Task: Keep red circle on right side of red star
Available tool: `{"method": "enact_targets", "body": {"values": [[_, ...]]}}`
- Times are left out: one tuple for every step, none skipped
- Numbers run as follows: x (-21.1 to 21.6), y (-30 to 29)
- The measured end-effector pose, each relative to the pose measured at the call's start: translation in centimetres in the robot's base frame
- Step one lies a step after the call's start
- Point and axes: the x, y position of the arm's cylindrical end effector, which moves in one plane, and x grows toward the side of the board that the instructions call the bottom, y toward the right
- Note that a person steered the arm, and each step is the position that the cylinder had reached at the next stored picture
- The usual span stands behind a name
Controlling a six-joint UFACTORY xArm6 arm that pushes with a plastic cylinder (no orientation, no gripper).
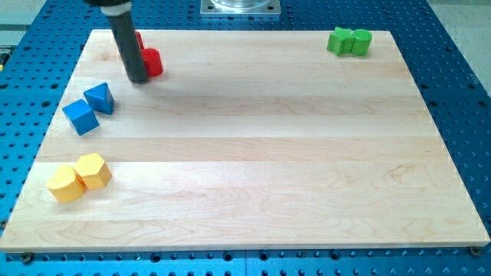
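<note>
Two red blocks sit at the board's top left, partly hidden behind my rod. One red block (pixel 153 61) shows to the right of the rod; a sliver of another red block (pixel 139 40) shows above it. I cannot tell which is the circle and which the star. My tip (pixel 138 79) rests on the board just below and left of the visible red block, touching or nearly touching it.
A blue triangle (pixel 100 97) and a blue cube (pixel 80 116) lie at the left edge. Two yellow blocks (pixel 77 178) sit at the bottom left. Two green blocks (pixel 349 41) sit at the top right. The wooden board (pixel 268 153) lies on a blue perforated table.
</note>
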Motion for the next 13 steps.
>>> {"method": "enact_targets", "body": {"values": [[0.9, 0.0], [4.2, 2.8], [1.1, 3.0], [-1.2, 3.0], [-3.1, 3.0], [-0.8, 7.5], [-5.6, 9.7], [-8.1, 8.2], [-8.6, 7.0], [-8.6, 6.7], [-8.2, 4.0], [-7.4, 4.0], [-6.8, 4.1]]}}
